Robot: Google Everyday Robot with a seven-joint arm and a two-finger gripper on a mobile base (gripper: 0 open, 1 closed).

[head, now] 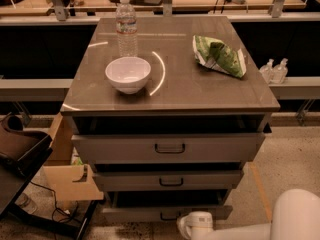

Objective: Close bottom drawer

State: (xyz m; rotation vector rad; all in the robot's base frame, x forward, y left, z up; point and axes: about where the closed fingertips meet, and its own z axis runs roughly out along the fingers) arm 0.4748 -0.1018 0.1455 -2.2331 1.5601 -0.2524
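Observation:
The bottom drawer point(130, 213) is the lowest of three grey-brown fronts on the cabinet. It stands pulled out, with a dark gap above its front panel. Its small black handle point(169, 216) is partly hidden by the white end of my arm. My gripper point(196, 225) is low at the bottom edge, right in front of that drawer's front panel, near the handle. The middle drawer point(170, 180) and the top drawer point(169, 147) also stand a little out.
On the cabinet top are a white bowl point(128, 74), a water bottle point(126, 26) and a green chip bag point(218, 55). A cardboard box point(70, 181) and a dark chair point(20, 156) stand at the left. My white arm point(295, 216) fills the bottom right corner.

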